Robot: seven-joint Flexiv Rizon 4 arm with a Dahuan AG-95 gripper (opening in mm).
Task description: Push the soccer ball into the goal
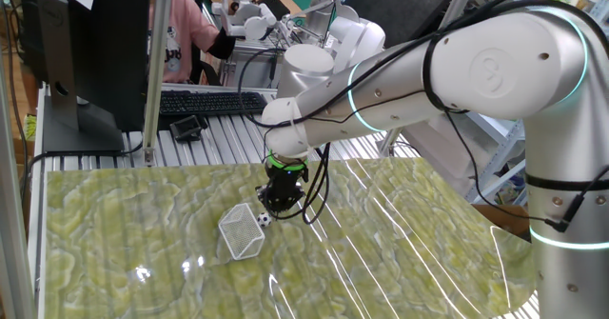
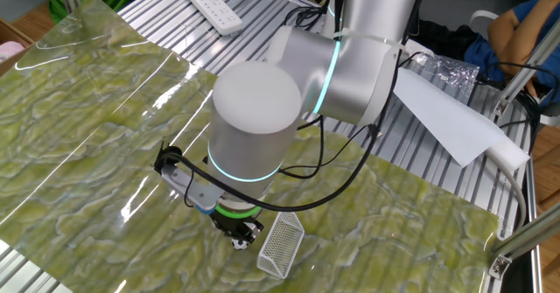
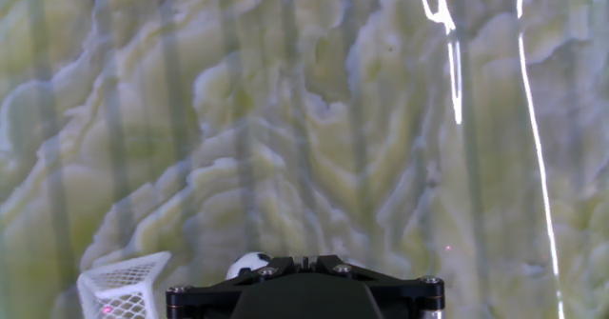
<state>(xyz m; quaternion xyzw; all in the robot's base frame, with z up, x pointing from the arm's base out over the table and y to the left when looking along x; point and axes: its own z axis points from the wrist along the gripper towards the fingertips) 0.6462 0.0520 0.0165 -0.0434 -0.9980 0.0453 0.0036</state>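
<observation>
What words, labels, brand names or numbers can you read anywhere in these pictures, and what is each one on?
No text can be read in any view.
The pink shirt of the person behind the table bears a dark print, too small and blurred to read.
The keyboard has keys too small to read.
The white power strip shows no legible marking.
The soccer ball, the goal and the gripper carry no readable text.

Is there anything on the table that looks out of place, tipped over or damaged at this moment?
Nothing stands out. The goal stands on the green mat, looking undamaged. The soccer ball lies at the goal's edge, right beside the shut gripper. Nothing looks spilled or broken.
</observation>
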